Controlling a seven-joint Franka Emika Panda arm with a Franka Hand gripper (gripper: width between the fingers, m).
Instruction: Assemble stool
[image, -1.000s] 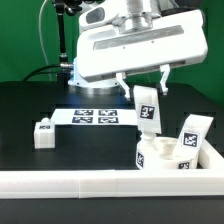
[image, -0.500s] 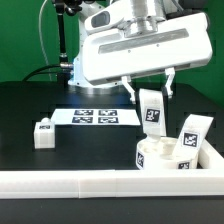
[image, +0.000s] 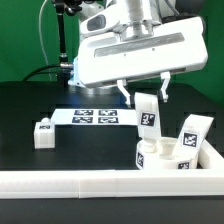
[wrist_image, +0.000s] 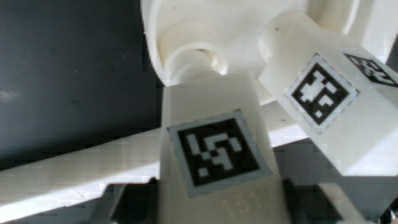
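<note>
- over the far right part of the black table (image: 30, 105), the gripper (image: 146, 96) hangs under the arm's big white housing, its two fingers pointing down and clenched on a leg (image: 148, 115) of the stool.
- the held leg is a small white block with a black-and-white tag on its face; it stands upright, its top between the fingers and its lower end at the seat (image: 160, 155).
- in the wrist view the same leg (wrist_image: 217, 140) runs away from the camera toward a round socket in the seat (wrist_image: 214, 45); whether it is fully seated there i cannot tell.
- the seat is a low white round disc with a raised rim, lying near the exterior view's right edge, tucked in the corner of the long white l-shaped rail (image: 100, 184).
- a second leg (image: 190, 135) leans tilted on the seat's right side, tag facing out; it also shows in the wrist view (wrist_image: 329, 85), just beside the held one.
- a third leg (image: 42, 133) lies on the table toward the exterior view's left, well apart from the seat.
- the marker board (image: 95, 117) lies flat between that leg and the gripper, carrying several tags.
</note>
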